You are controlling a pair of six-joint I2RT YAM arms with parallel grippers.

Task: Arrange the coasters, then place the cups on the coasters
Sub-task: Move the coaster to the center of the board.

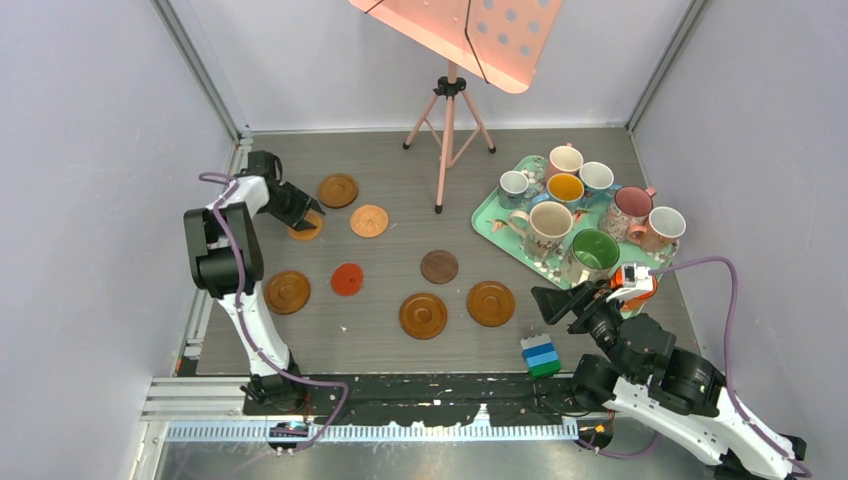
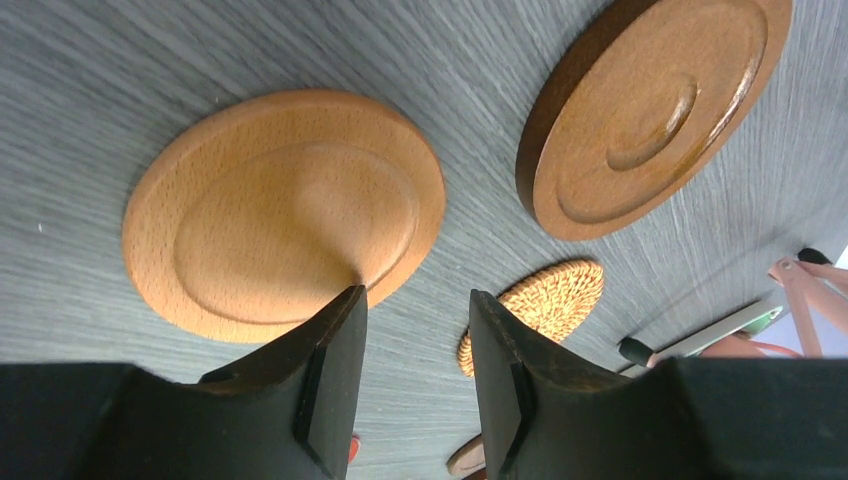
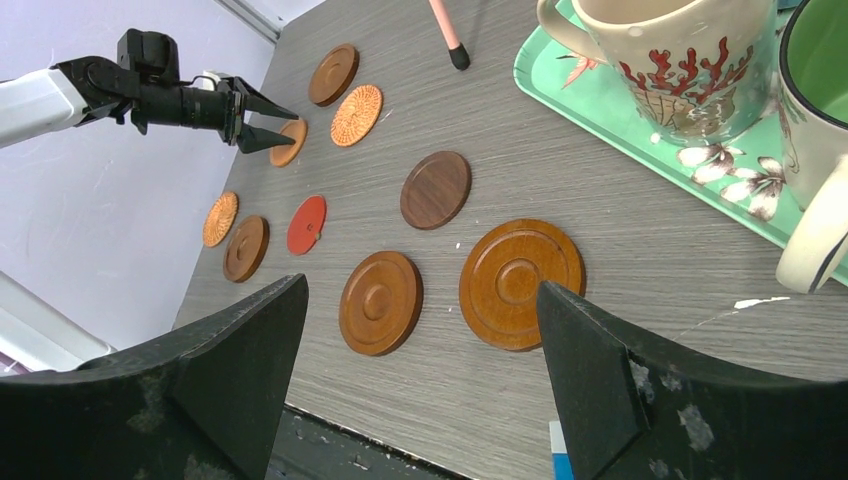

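Apparently left gripper [image 2: 418,293] hangs parted just above tan coaster [image 2: 270,210] edge.

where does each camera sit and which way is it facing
Top external: above, behind the robot, looking down on the table; both arms show.
Left wrist: on the left arm, aimed down at the tan coaster; left gripper shows.
Right wrist: low, facing across the table toward the left arm; right gripper frames it.
Shared: both wrist views show the woven coaster.

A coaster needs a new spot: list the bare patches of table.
Bare table between the woven coaster, red coaster and dark coaster; also between the tripod and tray. The tray is packed with mugs.
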